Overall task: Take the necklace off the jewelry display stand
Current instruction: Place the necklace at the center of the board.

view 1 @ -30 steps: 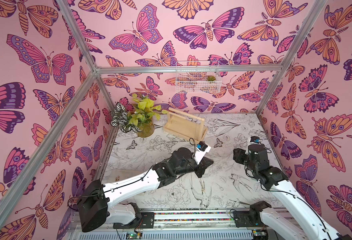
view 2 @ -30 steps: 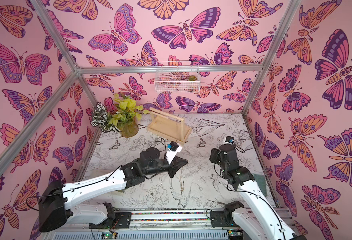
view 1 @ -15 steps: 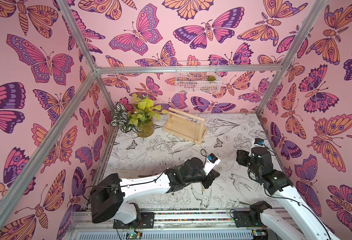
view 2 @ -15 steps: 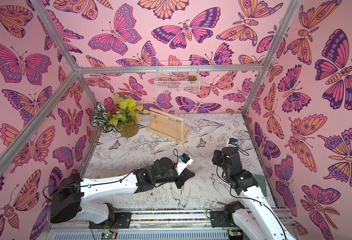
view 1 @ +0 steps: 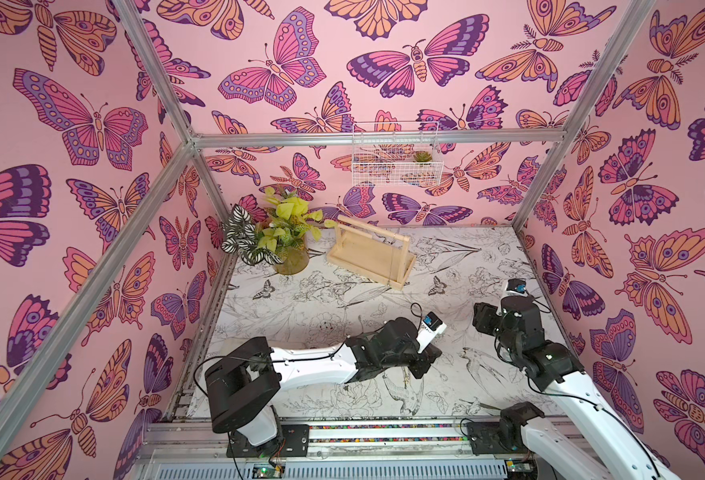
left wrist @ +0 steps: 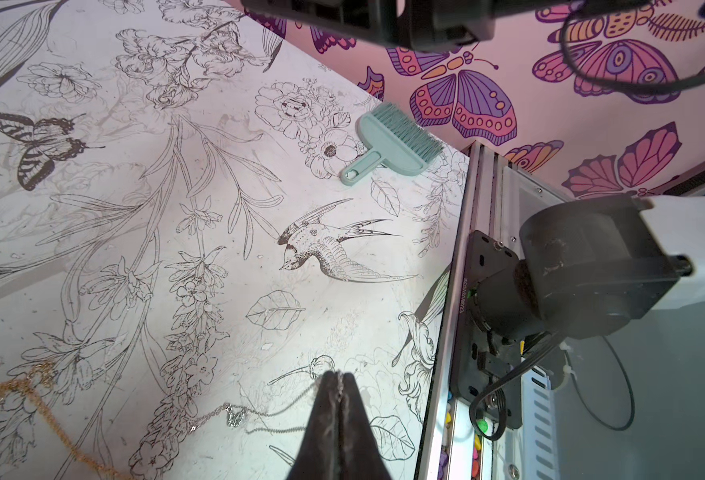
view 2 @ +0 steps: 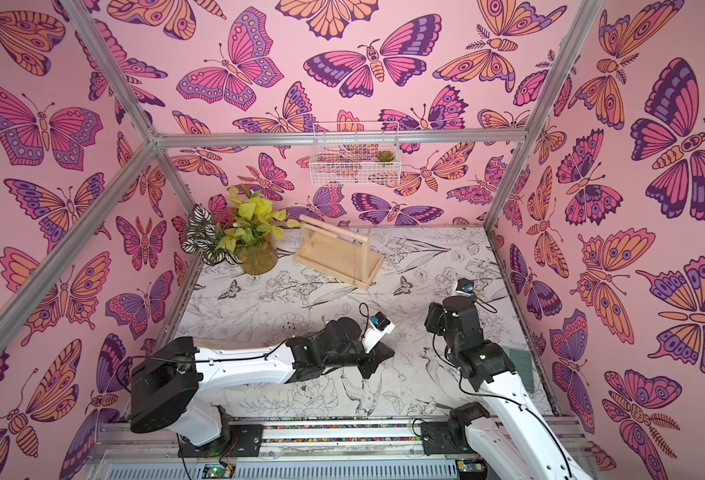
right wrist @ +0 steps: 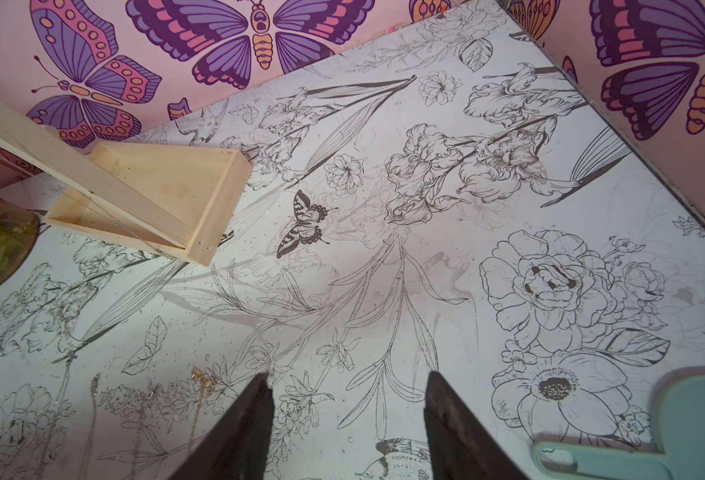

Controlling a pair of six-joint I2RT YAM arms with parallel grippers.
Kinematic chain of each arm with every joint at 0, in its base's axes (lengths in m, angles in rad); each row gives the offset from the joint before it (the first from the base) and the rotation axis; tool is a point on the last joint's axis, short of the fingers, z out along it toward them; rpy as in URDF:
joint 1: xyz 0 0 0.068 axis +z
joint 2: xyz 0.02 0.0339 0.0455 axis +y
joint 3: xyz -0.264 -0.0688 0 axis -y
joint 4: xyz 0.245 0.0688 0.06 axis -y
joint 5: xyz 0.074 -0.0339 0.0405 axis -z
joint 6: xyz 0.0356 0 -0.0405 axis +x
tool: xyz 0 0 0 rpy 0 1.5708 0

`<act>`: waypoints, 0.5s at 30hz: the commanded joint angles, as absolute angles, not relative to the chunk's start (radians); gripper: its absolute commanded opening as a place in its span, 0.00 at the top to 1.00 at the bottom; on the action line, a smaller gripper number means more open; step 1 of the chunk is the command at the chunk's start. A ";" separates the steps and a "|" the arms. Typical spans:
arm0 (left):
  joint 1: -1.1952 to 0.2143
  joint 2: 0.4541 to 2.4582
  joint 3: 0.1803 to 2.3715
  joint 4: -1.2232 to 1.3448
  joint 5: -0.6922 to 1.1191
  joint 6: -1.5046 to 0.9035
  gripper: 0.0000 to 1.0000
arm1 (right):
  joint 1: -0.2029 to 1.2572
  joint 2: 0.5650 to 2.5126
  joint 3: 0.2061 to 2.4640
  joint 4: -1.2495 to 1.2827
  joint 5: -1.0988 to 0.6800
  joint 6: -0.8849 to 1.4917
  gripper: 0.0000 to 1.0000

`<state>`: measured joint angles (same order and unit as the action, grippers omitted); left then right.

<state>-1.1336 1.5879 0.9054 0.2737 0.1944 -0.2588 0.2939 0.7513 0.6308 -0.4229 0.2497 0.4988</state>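
Your left gripper (left wrist: pixel 336 377) is pressed together on the chain of the silver necklace (left wrist: pixel 234 417), which lies on the worktop (view 1: pixel 321 299) near its front edge; your right gripper (right wrist: pixel 346 395) is spread and empty; the wooden stand (view 1: pixel 365 262) sits at the back edge.

Pink butterfly-print walls (view 1: pixel 201 50) and aluminium bars (view 1: pixel 280 138) enclose a white floor (view 1: pixel 479 266) printed with black flowers and birds; a wire basket (view 1: pixel 396 172) hangs on the back wall

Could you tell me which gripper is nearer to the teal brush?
Right. The right gripper hangs just beside the teal brush; the left gripper, pinching the silver necklace, is farther off.
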 commanded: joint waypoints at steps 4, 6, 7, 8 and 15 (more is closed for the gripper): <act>-1.141 1.555 0.935 0.290 0.241 -0.258 1.00 | 0.286 0.771 0.623 -0.396 0.262 0.485 0.39; -1.147 1.557 0.940 0.289 0.256 -0.262 1.00 | 0.285 0.776 0.623 -0.392 0.262 0.487 0.39; -1.150 1.555 0.943 0.289 0.258 -0.264 1.00 | 0.285 0.775 0.624 -0.391 0.265 0.488 0.39; -1.153 1.552 0.943 0.287 0.256 -0.265 1.00 | 0.285 0.773 0.623 -0.392 0.271 0.489 0.39; -1.183 1.514 0.945 0.284 0.250 -0.272 1.00 | 0.286 0.749 0.614 -0.396 0.295 0.488 0.39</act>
<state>-1.1690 1.5574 0.9272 0.2821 0.2394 -0.2684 0.2939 0.7616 0.6235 -0.4061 0.2676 0.4965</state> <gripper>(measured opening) 0.044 0.612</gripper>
